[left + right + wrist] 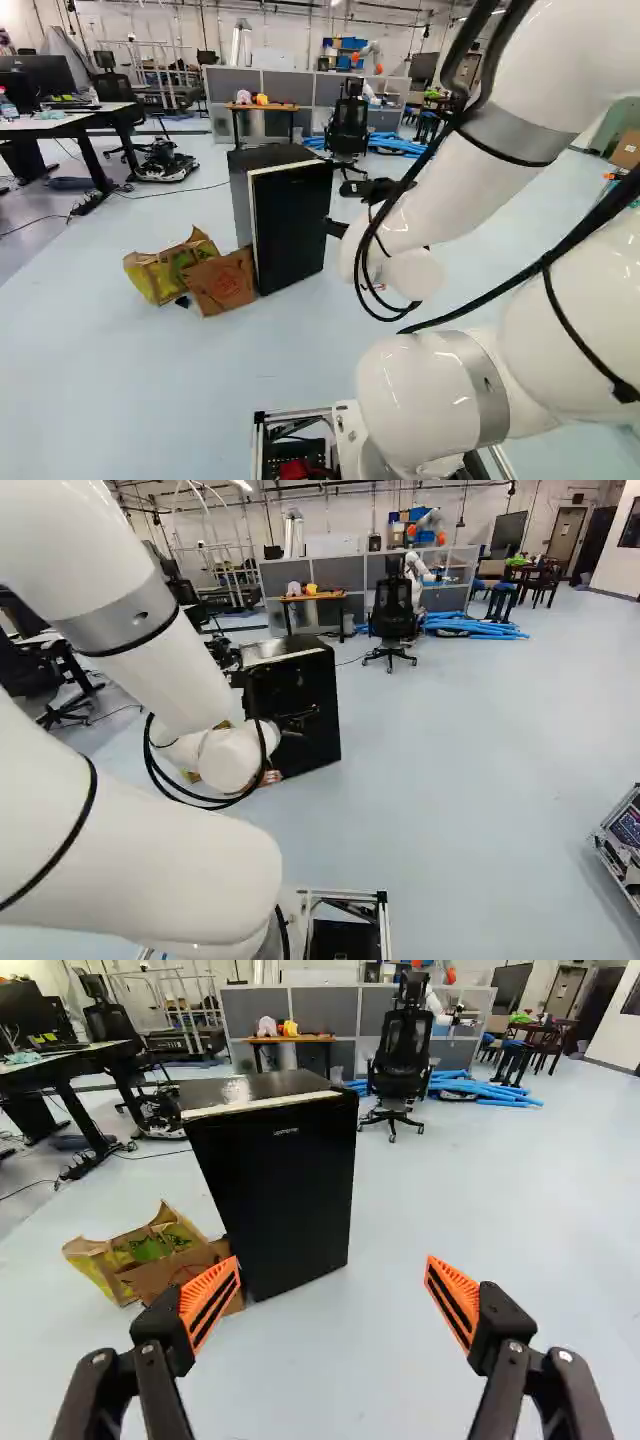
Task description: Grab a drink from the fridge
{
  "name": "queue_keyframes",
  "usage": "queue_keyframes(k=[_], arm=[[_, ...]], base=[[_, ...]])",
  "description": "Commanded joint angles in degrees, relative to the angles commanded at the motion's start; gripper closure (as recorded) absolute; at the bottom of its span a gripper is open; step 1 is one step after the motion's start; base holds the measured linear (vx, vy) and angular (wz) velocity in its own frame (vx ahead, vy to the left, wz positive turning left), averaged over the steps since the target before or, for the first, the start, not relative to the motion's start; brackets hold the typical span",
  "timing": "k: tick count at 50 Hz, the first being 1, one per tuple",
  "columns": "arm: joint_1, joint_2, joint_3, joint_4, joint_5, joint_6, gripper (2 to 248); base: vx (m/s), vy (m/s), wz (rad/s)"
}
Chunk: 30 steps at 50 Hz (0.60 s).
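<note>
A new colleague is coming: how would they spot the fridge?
Find the grey partitions across the room, then look nearer, on the pale floor. The fridge is the upright black box there with a flat front, unlike the crumpled paper bags beside it.

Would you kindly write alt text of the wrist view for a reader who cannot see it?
A black mini fridge, its door shut, stands ahead of the open, orange-padded gripper. Paper bags sit beside the fridge on the pale floor, and an office chair stands farther back.
</note>
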Motion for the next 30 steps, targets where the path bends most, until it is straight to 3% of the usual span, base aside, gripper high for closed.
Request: queue_keyframes(k=[30], arm=[[0.0, 0.0, 0.0, 0.0, 0.0, 0.0, 3]], base=[[0.115, -0.024, 0.125]])
